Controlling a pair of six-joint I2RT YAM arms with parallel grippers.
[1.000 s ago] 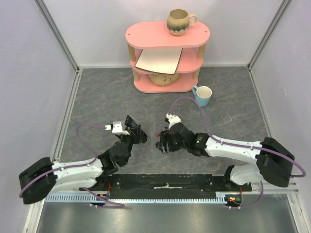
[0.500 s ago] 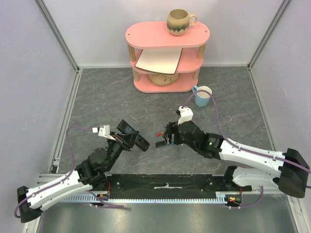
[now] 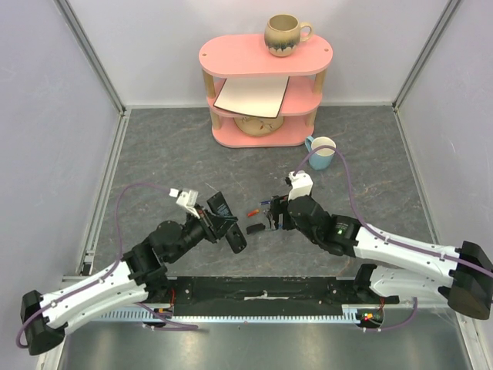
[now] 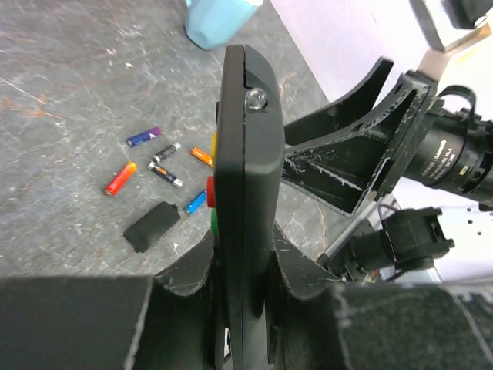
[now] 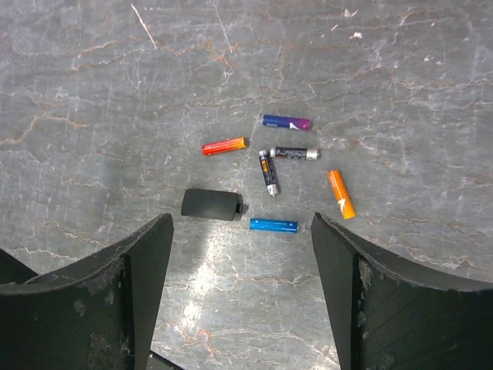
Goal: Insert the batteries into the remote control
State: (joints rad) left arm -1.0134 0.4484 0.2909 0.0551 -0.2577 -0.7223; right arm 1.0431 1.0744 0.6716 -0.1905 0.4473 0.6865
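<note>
**Remote held, six batteries loose**

The left gripper [image 4: 243, 270] squeezes the black remote control [image 4: 246, 154]. The right gripper [image 5: 240, 223] is spread wide, holding nothing, hanging over six batteries [image 5: 266, 173] and one small black lid [image 5: 210, 204]. Past it stands one blue cup [image 3: 321, 153]. Farther back, a pink shelf [image 3: 239, 55] carries a mug [image 3: 285, 35], a white board [image 3: 252, 96] and a bowl [image 3: 258, 126].

Left pincer [image 4: 243, 258] clamped; right pincer [image 5: 241, 247] spread, tilted to the left.
</note>
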